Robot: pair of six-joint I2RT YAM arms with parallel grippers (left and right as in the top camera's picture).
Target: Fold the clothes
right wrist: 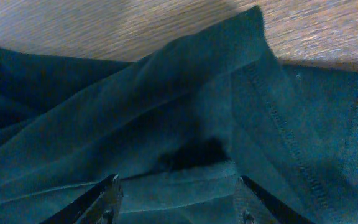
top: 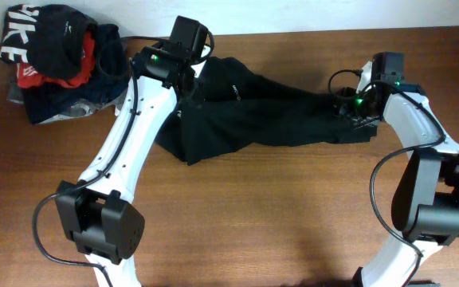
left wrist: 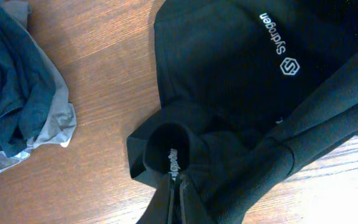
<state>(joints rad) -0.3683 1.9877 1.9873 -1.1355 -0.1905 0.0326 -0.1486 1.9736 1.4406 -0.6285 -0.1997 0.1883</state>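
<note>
The black T-shirt (top: pixel 269 112) lies crumpled and stretched across the back of the table, between both arms. In the left wrist view it (left wrist: pixel 229 74) shows a small white logo (left wrist: pixel 281 51). My left gripper (top: pixel 193 86) is at the shirt's left end, and its jaws (left wrist: pixel 178 188) are shut on a fold of black fabric beside a tubular opening with white lettering. My right gripper (top: pixel 347 108) is over the shirt's right end. Its fingers (right wrist: pixel 110 198) stand wide apart, open, with a hemmed fold of the shirt (right wrist: pixel 185 124) lying loose between them.
A heap of other garments (top: pixel 54 68) sits at the back left corner, with a black one with large white lettering (top: pixel 13 36) on top. Its grey and navy edge (left wrist: pixel 23 99) lies close to the left gripper. Bare wooden tabletop (top: pixel 277 215) fills the front.
</note>
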